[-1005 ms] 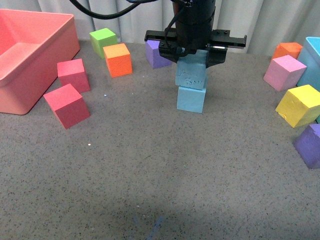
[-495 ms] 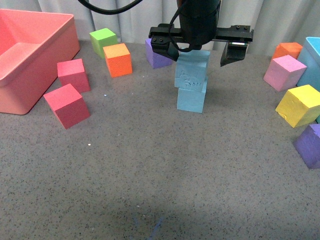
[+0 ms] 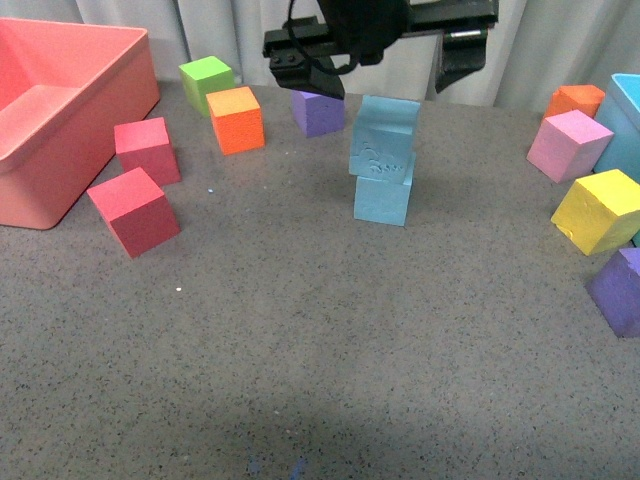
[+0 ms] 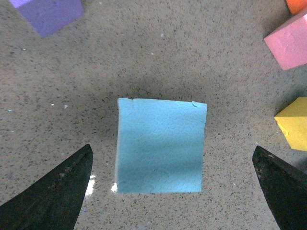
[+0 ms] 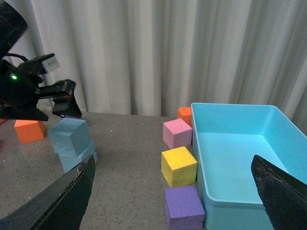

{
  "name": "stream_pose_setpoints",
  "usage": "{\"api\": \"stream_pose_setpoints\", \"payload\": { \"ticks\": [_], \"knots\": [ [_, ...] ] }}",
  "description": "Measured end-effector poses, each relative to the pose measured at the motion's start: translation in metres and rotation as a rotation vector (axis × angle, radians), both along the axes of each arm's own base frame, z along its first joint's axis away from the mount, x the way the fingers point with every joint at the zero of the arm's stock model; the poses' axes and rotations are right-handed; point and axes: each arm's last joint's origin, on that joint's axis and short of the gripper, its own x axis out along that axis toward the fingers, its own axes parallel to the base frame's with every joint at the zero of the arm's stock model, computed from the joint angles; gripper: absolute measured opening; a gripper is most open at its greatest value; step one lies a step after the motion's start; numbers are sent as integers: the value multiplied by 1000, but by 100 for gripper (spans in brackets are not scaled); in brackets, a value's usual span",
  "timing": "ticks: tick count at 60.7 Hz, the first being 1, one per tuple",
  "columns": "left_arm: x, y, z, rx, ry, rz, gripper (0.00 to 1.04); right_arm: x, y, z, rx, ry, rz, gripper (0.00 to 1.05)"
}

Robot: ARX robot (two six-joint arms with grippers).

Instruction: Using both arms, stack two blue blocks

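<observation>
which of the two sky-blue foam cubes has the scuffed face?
The upper sky-blue foam cube, stacked on the smooth lower sky-blue foam cube; its front face shows rough gouge marks.

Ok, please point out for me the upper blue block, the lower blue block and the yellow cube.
upper blue block [image 3: 384, 136], front view, on its scuffed front face
lower blue block [image 3: 382, 200], front view, on its front face
yellow cube [image 3: 604, 212], front view, on its front face

I'm counting two blue blocks [image 3: 384, 160], two red cubes [image 3: 134, 210], two orange cubes [image 3: 236, 119], two purple cubes [image 3: 318, 111], one green cube [image 3: 206, 81], one pink cube [image 3: 569, 145], one yellow cube [image 3: 603, 210], one pink bin [image 3: 60, 110] and one light-blue bin [image 5: 240, 158].
</observation>
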Motion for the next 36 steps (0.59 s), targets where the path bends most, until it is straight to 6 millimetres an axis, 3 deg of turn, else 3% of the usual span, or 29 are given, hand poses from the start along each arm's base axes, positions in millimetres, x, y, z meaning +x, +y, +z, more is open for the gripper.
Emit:
{"api": "stream_pose_setpoints", "payload": {
  "ticks": [9,15,19,23,29,36],
  "knots": [
    [-6,17,20,-8,-83,59,98,0,0,0,0,0,0,95],
    [-14,38,12,119,-477,211,81,0,0,0,0,0,1,95],
    [-43,72,5,88,-723,278,65,0,0,0,0,0,-1,95],
    [-78,110,10,50,-864,311,48,0,0,0,0,0,-3,95],
    [-117,148,10,55,-910,330,27,0,0,0,0,0,0,95],
    [-147,173,-5,81,-872,326,7,0,0,0,0,0,0,95]
  ]
}}
